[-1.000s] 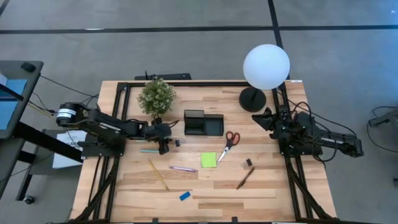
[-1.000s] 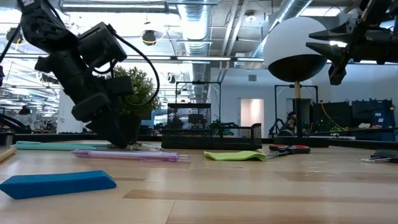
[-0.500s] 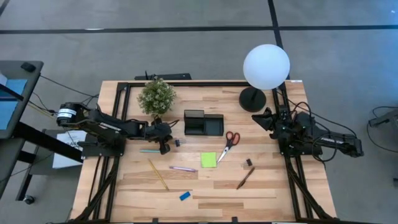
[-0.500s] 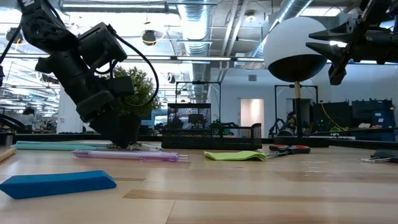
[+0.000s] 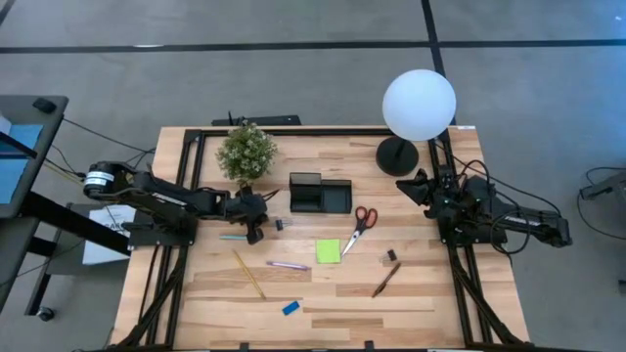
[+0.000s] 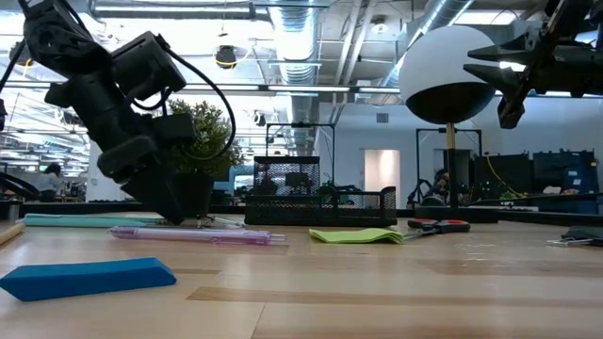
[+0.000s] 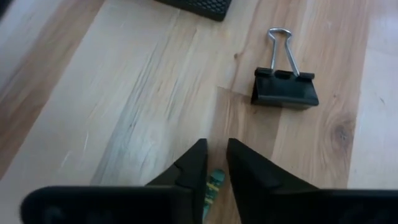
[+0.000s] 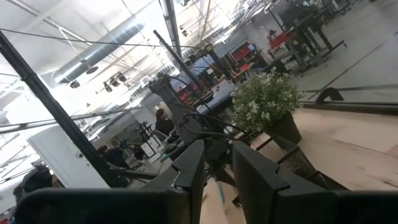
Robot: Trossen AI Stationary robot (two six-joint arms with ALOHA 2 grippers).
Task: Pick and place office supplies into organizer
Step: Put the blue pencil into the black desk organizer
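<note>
My left gripper (image 5: 256,233) is low over the table, just left of a black binder clip (image 7: 285,87), and is slightly open around the teal pen (image 5: 235,237). The pink pen (image 5: 288,265), yellow pencil (image 5: 248,275), blue eraser (image 5: 290,308), lime sticky-note pad (image 5: 328,251), red-handled scissors (image 5: 359,226), brown pen (image 5: 385,280) and another small black clip (image 5: 390,256) lie flat on the wood. The black organizer (image 5: 320,195) stands near the table's far edge. My right gripper (image 5: 423,186) waits raised at the right, its fingers a narrow gap apart. My left gripper has the teal pen's right end (image 7: 214,183) loose between its two fingers, coming from above at a slant from the table's left. The pen's long part (image 6: 85,220) lies flat on the table, stretching left from the fingers.
A potted plant (image 5: 245,152) stands at the far left. The round black lamp base (image 5: 397,155) with its white globe (image 5: 419,105) stands at the far right, close to my right arm. Black frame rails run along both table sides. Bare wood lies along the near edge.
My left arm has leaned slightly toward the table's left while its fingertips stayed at the teal pen. The pen still lies on the table.
</note>
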